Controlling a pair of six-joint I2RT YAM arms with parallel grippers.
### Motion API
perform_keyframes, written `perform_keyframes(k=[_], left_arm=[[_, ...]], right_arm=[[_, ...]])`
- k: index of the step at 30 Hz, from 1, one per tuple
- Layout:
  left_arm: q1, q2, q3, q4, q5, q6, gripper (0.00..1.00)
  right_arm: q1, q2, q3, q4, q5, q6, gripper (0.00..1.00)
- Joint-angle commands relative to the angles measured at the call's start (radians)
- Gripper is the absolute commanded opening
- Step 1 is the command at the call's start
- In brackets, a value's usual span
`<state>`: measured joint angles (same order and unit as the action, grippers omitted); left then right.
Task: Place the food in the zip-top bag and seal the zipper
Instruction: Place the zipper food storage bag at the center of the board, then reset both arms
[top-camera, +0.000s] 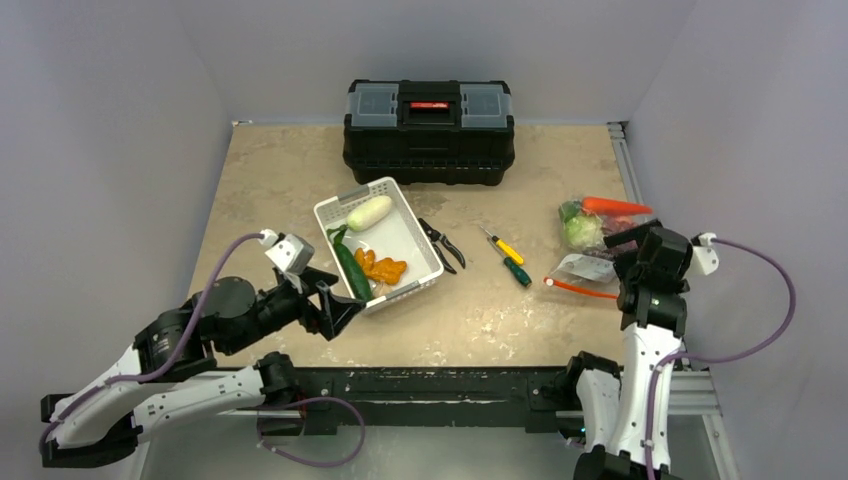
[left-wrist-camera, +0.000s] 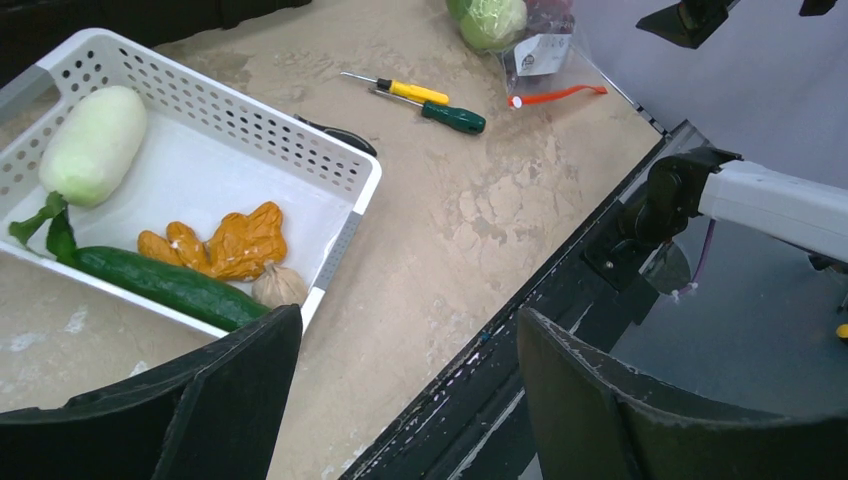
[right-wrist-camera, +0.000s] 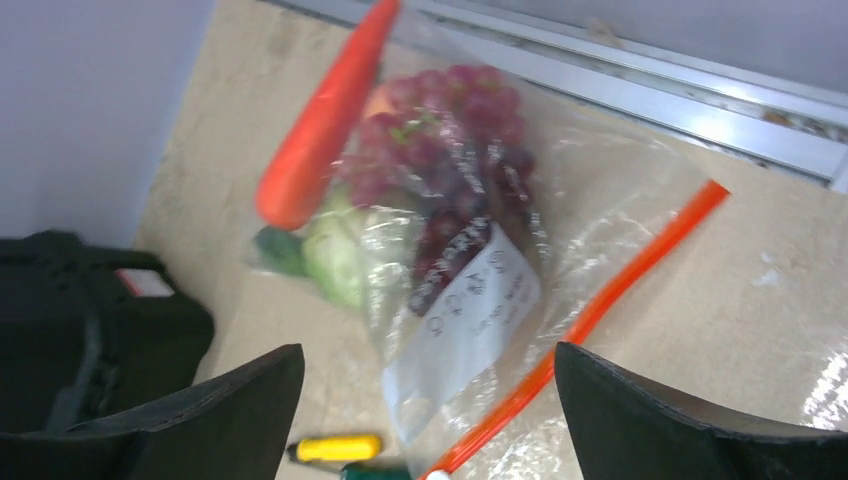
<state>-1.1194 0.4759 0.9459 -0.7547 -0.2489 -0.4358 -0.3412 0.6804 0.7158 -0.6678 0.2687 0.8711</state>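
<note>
Clear zip-top bag (right-wrist-camera: 610, 190) holding grapes (right-wrist-camera: 450, 150), right end effector (right-wrist-camera: 430, 375) spread wide above.

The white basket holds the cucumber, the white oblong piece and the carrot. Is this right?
Not quite. The carrot is not in the white basket; it lies by the grapes at the zip-top bag, as the right wrist view shows. The cucumber and the white oblong piece are in the basket.

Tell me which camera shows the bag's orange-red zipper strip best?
The right wrist view: the zipper runs large and close along the edge of the clear zip-top bag. The top external view shows it only as a thin short line, and the left wrist view shows it small and far off, beyond the screwdrivers.
</note>
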Motion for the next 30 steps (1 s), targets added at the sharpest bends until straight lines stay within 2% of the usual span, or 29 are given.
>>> perform_keyframes(k=[1, 5, 7, 9, 13, 19, 23, 26, 30], left_arm=[[0.003, -0.043, 0.095, -0.056, -0.073, -0.007, 0.78], [0.003, -0.075, 0.134, -0.089, -0.173, 0.025, 0.79], [0.003, -0.089, 0.155, -0.101, -0.233, 0.045, 0.79], [0.003, -0.098, 0.181, -0.118, -0.296, 0.066, 0.80], [0.003, -0.119, 0.245, -0.159, -0.404, 0.100, 0.80], [0.003, -0.183, 0.332, -0.179, -0.473, 0.156, 0.81], [0.003, -0.222, 0.393, -0.171, -0.477, 0.193, 0.83], [0.003, -0.237, 0.432, -0.162, -0.475, 0.217, 0.83], [0.003, -0.243, 0.475, -0.152, -0.468, 0.227, 0.84]], right_arm=[[0.011, 0.010, 0.164, -0.006, -0.159, -0.164, 0.99], [0.040, 0.034, 0.267, 0.079, -0.314, -0.215, 0.99], [0.097, 0.075, 0.325, 0.094, -0.339, -0.204, 0.99], [0.236, 0.129, 0.385, 0.098, -0.283, -0.189, 0.99], [0.615, 0.248, 0.502, 0.089, -0.058, -0.148, 0.99], [0.967, 0.362, 0.624, 0.064, 0.083, -0.221, 0.99], [1.050, 0.314, 0.599, 0.115, 0.079, -0.244, 0.99], [1.054, 0.204, 0.526, 0.206, 0.045, -0.284, 0.99], [1.054, 0.088, 0.499, 0.214, 0.085, -0.339, 0.99]])
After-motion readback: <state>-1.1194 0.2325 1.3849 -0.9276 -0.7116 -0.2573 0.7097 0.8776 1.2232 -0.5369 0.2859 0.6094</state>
